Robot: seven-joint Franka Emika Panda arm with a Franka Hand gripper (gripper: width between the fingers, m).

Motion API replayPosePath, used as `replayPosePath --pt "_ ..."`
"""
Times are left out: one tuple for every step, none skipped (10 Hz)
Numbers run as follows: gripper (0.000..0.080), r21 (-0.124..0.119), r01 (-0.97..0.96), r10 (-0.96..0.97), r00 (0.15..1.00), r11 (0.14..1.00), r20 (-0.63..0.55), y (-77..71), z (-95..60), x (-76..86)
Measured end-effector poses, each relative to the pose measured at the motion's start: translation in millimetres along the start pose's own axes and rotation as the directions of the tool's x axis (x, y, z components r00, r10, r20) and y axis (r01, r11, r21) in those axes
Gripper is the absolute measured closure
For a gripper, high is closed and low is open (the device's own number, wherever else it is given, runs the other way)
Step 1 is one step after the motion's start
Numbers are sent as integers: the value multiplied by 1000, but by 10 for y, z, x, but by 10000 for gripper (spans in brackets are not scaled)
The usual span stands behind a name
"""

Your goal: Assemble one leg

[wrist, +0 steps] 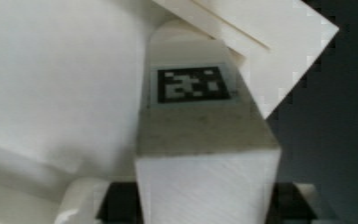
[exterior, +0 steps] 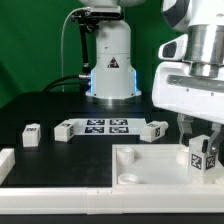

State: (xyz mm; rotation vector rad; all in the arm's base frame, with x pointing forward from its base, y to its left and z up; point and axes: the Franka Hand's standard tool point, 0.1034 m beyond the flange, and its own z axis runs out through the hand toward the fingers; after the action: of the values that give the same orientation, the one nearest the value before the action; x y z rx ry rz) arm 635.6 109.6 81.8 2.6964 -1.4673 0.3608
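Observation:
My gripper (exterior: 201, 138) is shut on a leg (exterior: 203, 156), a chunky white peg with a black-and-white tag. It holds the leg upright over the exterior view's right part of the white tabletop (exterior: 150, 163). In the wrist view the leg (wrist: 199, 120) fills the middle, gripped between dark fingers (wrist: 115, 203), with my gripper (wrist: 202, 207) closed round it and the tabletop (wrist: 51, 110) behind. The leg's lower end is hidden, so contact with the tabletop cannot be told. A round corner socket (exterior: 128, 179) lies at the tabletop's near left corner.
Three more legs lie on the black table: one (exterior: 32, 134) at the left, one (exterior: 66, 128) beside the marker board (exterior: 106, 125), one (exterior: 155, 130) at its right. The robot base (exterior: 111, 65) stands behind. A white bar (exterior: 60, 203) runs along the front.

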Motion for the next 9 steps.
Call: replayPosePath --pt "405 0 37 -37 999 999 0 0 1 -1" --pt "266 5 49 -49 999 999 -2 -8 0 -4" --pt "185 49 186 -184 982 981 -30 -29 2 -3" --pt "185 58 325 -322 945 944 -48 1 18 7" --pt "156 54 456 -454 889 888 -56 -3 13 -18" --pt "151 56 597 -593 802 800 -74 -37 -4 -43" --pt "151 58 715 -708 698 696 -104 -71 -23 -65" --pt "150 46 822 -815 569 567 -114 -62 -50 -90" --pt "150 38 867 -860 497 496 -118 -53 -64 -80"
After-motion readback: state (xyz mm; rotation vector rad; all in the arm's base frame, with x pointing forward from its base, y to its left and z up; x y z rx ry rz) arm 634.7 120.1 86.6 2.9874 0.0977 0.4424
